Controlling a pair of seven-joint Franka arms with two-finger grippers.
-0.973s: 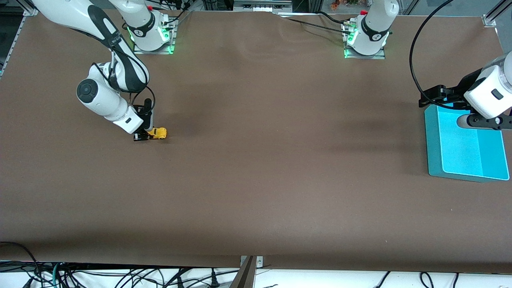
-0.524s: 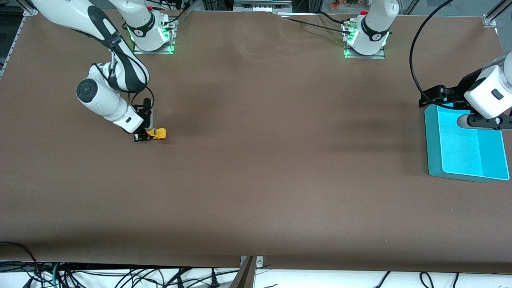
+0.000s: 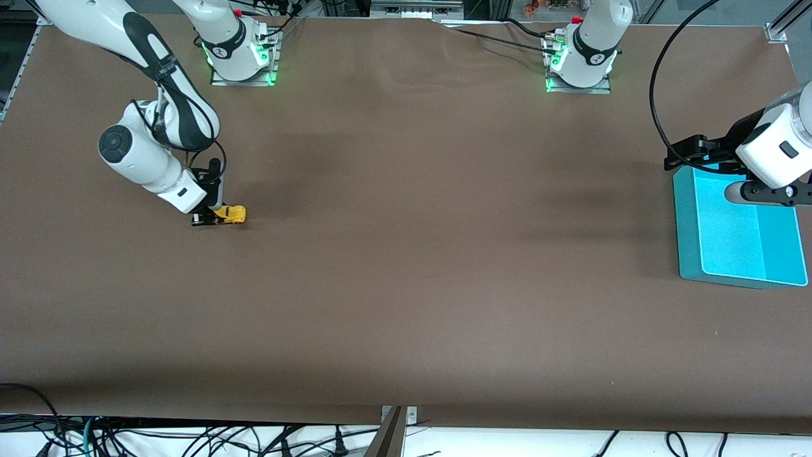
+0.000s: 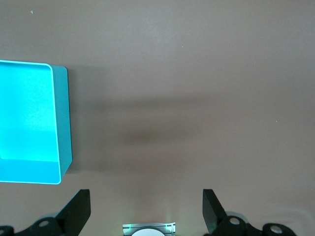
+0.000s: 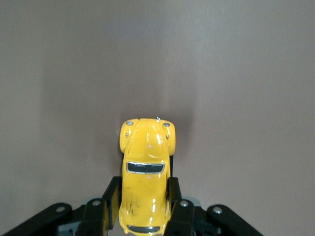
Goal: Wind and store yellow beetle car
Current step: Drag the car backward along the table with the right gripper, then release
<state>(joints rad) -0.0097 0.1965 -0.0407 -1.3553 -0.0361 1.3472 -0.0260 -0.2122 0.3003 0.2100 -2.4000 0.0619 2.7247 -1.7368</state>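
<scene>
We see the right gripper (image 3: pixel 212 218) down at table level near the right arm's end of the table, clamped on the car (image 3: pixel 231 214) — jaws closed against its sides toward the rear. In the right wrist view the car (image 5: pixel 146 172) sits between the two fingers (image 5: pixel 179 211), nose pointing away from the gripper (image 5: pixel 145 216), and its rounded hood sticks out clear of the fingers. We can't tell whether its wheels touch the table (image 3: pixel 406 254).

The left arm waits at its own end of the table, and the left gripper (image 3: pixel 771 190) hangs over the edge of the bin (image 3: pixel 691 254) that is nearest the arm bases. Its jaws are spread wide with nothing between them — in the left wrist view the fingers (image 4: pixel 78 211) frame only bare table (image 4: pixel 197 98), and the teal bin (image 4: pixel 61 123) lies off to one side, with nothing showing inside it.
</scene>
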